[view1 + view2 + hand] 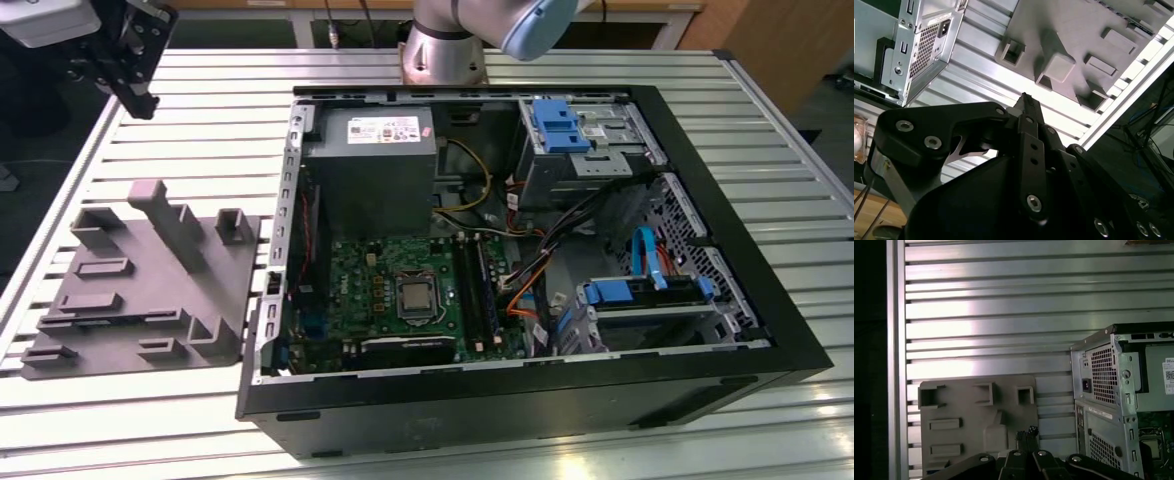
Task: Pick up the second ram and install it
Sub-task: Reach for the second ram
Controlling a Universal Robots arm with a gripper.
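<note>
Ribbed aluminium table [200, 130] carries all items. Gripper [140, 100] is raised clear of the surface; in both wrist views the jaws are pressed together at the tips [1026, 100] [1029, 432] with nothing between them. Below the jaws, and apart from them, lies the grey moulded holder [147, 290] with its upright blocks and pockets. Off to one side of the jaws, well apart, sits the open computer case [534, 395], with the power supply [367, 170] at the end nearer the jaws and the green motherboard [387, 290] past it. The second ram cannot be singled out for certain. The memory slots [477, 285] beside the processor socket show long dark strips, far from the jaws.
</note>
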